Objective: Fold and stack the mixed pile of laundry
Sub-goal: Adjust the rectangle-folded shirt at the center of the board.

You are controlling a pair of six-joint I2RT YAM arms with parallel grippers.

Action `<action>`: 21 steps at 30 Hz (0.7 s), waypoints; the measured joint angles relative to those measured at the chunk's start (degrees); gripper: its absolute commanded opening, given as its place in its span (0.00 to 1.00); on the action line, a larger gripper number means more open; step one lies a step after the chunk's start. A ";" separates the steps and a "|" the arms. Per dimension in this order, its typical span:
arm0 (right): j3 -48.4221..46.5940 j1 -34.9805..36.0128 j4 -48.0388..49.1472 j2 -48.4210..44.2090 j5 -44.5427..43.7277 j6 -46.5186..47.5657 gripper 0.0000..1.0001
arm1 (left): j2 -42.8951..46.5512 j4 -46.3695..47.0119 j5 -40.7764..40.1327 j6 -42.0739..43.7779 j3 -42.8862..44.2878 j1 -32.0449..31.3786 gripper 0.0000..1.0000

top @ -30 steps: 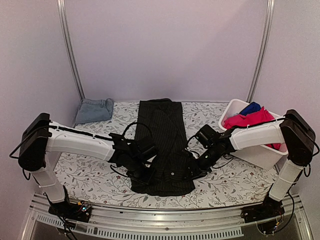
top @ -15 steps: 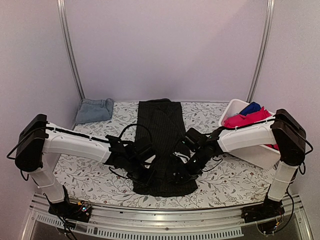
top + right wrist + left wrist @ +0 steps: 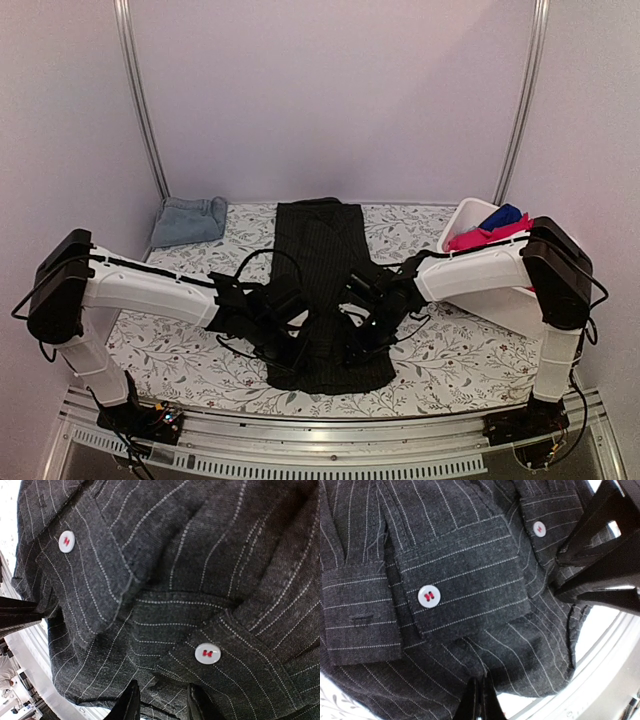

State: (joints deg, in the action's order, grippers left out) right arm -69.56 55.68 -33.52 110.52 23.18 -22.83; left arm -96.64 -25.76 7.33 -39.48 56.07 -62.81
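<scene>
Black pinstriped shirt (image 3: pixel 320 250) lies flat down the middle of the floral table cover (image 3: pixel 180 345), its near hem directly under both tools.

Left gripper (image 3: pixel 480 686) is clenched tight, tips down against the shirt's hem. Whether any cloth is nipped between them I cannot tell. Just past its tips is a buttoned cuff with a white button (image 3: pixel 428 596).

Right gripper (image 3: pixel 163 685) is low over the same hem, close beside the left one. Its fingers (image 3: pixel 131 702) stand part-way apart with dark cloth at their tips — gripped or merely straddled, I cannot tell.

Light blue denim piece (image 3: pixel 188 220) sits far out beyond the left gripper, at the back corner. Behind the right arm is the white bin (image 3: pixel 470 212), holding red-pink cloth (image 3: pixel 490 237) and royal blue cloth (image 3: pixel 503 214).
</scene>
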 measured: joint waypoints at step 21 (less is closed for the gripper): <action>-2.45 1.27 -0.55 -0.50 4.24 1.11 0.12 | 3.15 2.36 1.81 1.53 -0.76 0.09 0.16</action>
State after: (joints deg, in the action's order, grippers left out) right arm -72.01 56.95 -34.06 110.02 27.42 -21.71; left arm -93.49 -23.40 9.15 -37.95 55.31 -62.72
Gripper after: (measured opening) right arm 0.007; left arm 0.021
